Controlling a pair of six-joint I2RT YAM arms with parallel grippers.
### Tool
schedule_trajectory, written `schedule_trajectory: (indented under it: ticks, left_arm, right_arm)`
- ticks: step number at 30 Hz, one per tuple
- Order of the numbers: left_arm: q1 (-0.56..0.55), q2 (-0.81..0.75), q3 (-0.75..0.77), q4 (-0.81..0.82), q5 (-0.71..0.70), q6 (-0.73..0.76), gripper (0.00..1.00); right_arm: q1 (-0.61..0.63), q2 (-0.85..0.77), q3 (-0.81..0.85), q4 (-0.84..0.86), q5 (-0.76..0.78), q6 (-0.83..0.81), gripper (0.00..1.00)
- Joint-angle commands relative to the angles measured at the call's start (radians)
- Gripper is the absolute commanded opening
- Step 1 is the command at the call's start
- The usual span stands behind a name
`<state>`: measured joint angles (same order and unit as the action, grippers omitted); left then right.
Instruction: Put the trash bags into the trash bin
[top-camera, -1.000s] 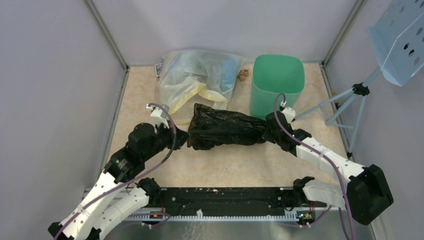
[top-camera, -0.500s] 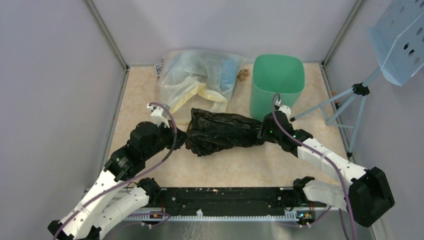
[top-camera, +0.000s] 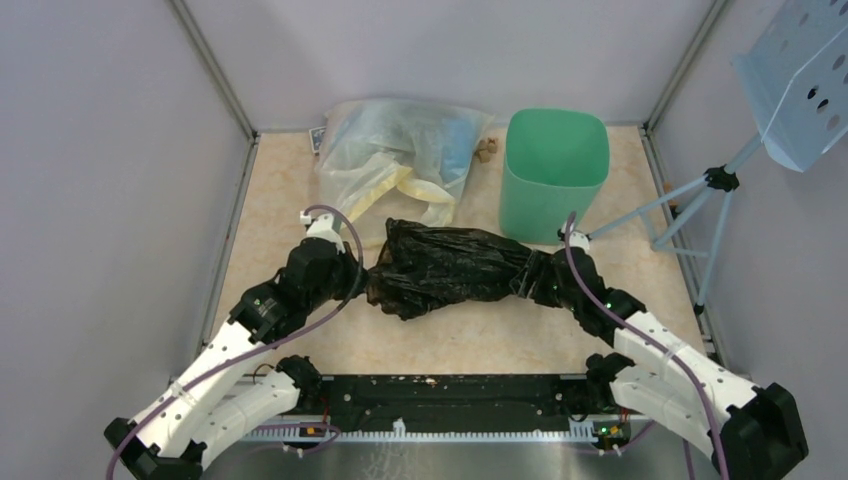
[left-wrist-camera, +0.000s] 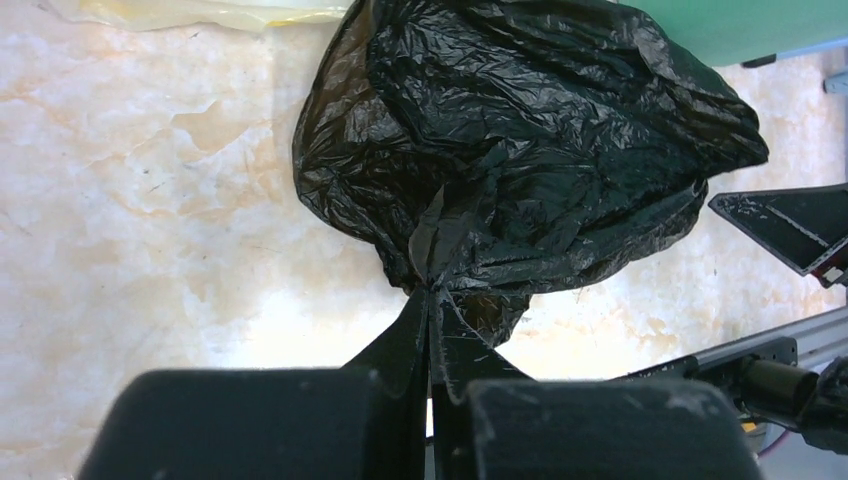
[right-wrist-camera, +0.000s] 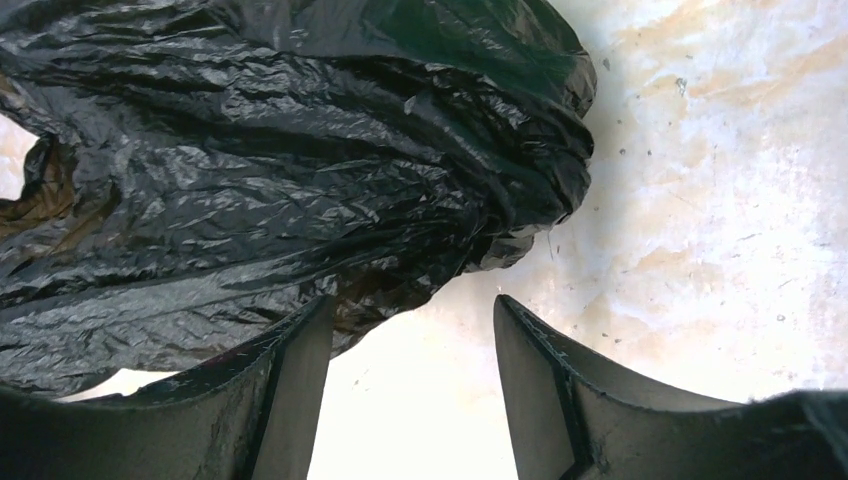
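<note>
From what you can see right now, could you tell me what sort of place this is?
Probably a robot test cell, not a home: plain panel walls box in a marble-patterned tabletop, with a staged trash bin and black trash bag.

the table top is pale orange stone with light swirls. plain grey-purple walls stand on three sides, with thin metal bars in the far corners. a light blue tray with holes sits on a tripod at the right.
</note>
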<state>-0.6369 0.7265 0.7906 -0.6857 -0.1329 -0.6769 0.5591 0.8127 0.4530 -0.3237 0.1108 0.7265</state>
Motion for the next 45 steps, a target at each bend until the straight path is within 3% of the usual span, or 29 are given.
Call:
schedule_trajectory:
  ticks: [1,10,11,13,14,22,24,25,26,27,29,33,37,45]
  left_arm:
    - [0.000,-0.011,-0.006,-0.001,-0.060,-0.024,0.00]
    - [0.002,-0.015,-0.065,-0.011,-0.072,-0.062,0.00]
    - [0.003,-0.015,-0.080,-0.003,-0.065,-0.070,0.00]
    - [0.007,-0.019,-0.108,0.023,-0.036,-0.079,0.00]
    - [0.010,-0.019,-0.122,0.037,-0.025,-0.085,0.00]
    - [0.081,0.035,-0.208,0.110,0.081,-0.096,0.00]
    - [0.110,0.055,-0.225,0.128,0.121,-0.095,0.00]
    - [0.117,0.060,-0.230,0.132,0.127,-0.094,0.00]
    - [0.122,0.062,-0.234,0.136,0.128,-0.092,0.00]
    - [0.123,0.062,-0.237,0.139,0.127,-0.090,0.00]
    - [0.125,0.062,-0.241,0.140,0.127,-0.090,0.00]
    - [0.130,0.068,-0.240,0.139,0.127,-0.092,0.00]
    - [0.133,0.075,-0.246,0.146,0.128,-0.094,0.00]
    - [0.167,0.050,-0.277,0.127,0.127,-0.151,0.00]
  right_arm:
    - [-0.014,0.044,-0.013,0.078,-0.023,0.079,0.59]
    - [-0.025,0.172,-0.033,0.281,-0.107,0.188,0.44]
    - [-0.025,0.179,-0.032,0.283,-0.107,0.191,0.37]
    - [-0.027,0.182,-0.024,0.271,-0.107,0.185,0.13]
    - [-0.028,0.179,-0.018,0.248,-0.105,0.181,0.06]
    - [-0.070,0.070,0.007,-0.012,0.029,0.120,0.00]
    - [-0.086,0.039,-0.015,-0.017,0.003,0.100,0.05]
    - [-0.091,0.025,-0.028,-0.007,-0.027,0.082,0.16]
    - [-0.093,0.013,-0.036,0.007,-0.057,0.065,0.36]
    - [-0.093,-0.002,-0.043,0.007,-0.070,0.061,0.49]
    - [-0.093,-0.033,-0.047,-0.001,-0.060,0.055,0.59]
    - [-0.100,-0.072,-0.021,-0.007,-0.019,0.036,0.65]
    - [-0.120,0.013,0.037,0.008,-0.008,0.025,0.74]
    - [-0.237,0.206,0.078,0.086,-0.050,0.037,0.76]
